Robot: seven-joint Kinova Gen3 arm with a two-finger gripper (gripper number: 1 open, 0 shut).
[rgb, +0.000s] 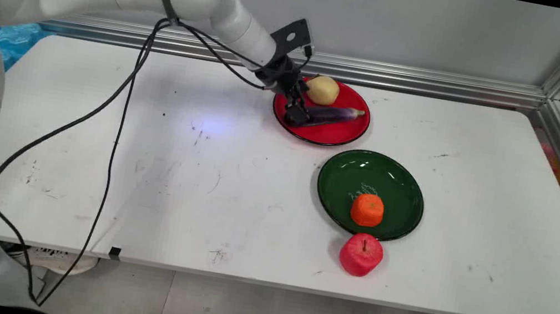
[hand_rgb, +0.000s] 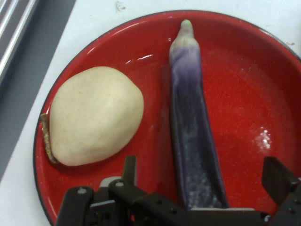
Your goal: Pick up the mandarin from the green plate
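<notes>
purple eggplant [hand_rgb: 193, 141] on red plate [hand_rgb: 244, 80] between spread fingers of open hand [hand_rgb: 200, 188], pear [hand_rgb: 94, 115] beside.

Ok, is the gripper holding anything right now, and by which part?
Nothing held. The gripper is open, its fingers straddling the blunt end of the eggplant, which lies on the red plate beside the pear.

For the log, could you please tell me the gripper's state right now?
Gripper: open, fingers either side of the eggplant on the red plate.
</notes>
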